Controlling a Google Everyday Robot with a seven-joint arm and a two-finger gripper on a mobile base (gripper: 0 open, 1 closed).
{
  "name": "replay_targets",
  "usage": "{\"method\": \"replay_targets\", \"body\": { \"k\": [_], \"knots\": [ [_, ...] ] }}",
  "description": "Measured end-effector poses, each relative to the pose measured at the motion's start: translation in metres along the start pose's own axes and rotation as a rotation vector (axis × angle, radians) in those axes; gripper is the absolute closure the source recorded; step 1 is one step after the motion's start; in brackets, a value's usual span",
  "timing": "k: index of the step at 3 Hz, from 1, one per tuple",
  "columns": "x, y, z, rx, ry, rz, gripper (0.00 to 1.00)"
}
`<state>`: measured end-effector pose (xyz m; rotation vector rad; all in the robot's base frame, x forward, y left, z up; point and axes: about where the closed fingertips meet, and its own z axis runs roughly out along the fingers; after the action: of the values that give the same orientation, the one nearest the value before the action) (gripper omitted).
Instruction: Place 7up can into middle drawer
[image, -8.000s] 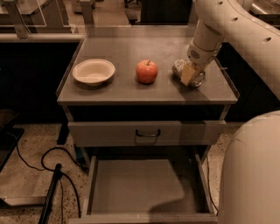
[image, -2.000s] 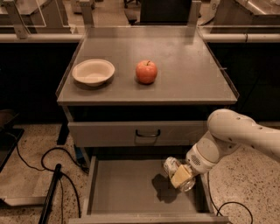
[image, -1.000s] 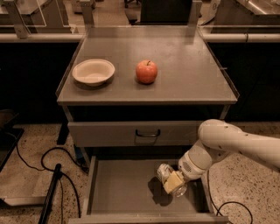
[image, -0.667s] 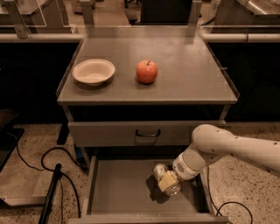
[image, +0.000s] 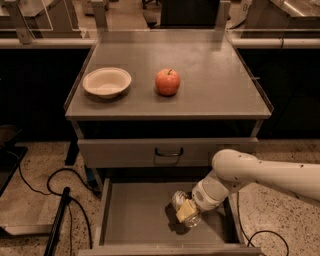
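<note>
On the counter (image: 220, 85), a white bowl (image: 106, 82) sits near the left edge, with a red apple (image: 167, 82) right of it. Below the front edge, in the open middle drawer's (image: 135, 215) right half, the hand (image: 186, 212) is clamped on the 7up can (image: 178, 199).

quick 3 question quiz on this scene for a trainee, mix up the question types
1. True or false: the apple sits beside the bowl, not in it, on the cabinet top.
2. Where is the hand? A: above the cabinet top. B: low over the floor of the open middle drawer. C: at the black handle of the shut drawer front.
3. Fill in: the hand is shut on the ____.

Key: 1 true. 2 B. 3 7up can.
</note>
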<state>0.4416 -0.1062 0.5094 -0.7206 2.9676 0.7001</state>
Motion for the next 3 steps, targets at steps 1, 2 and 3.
{"method": "replay_targets", "body": {
  "k": [1, 2, 3],
  "knots": [
    [-0.006, -0.007, 0.031, 0.022, -0.018, 0.072, 1.00],
    [-0.017, -0.012, 0.049, 0.035, -0.046, 0.104, 1.00],
    [-0.020, -0.014, 0.065, 0.030, -0.051, 0.118, 1.00]
  ]
}}
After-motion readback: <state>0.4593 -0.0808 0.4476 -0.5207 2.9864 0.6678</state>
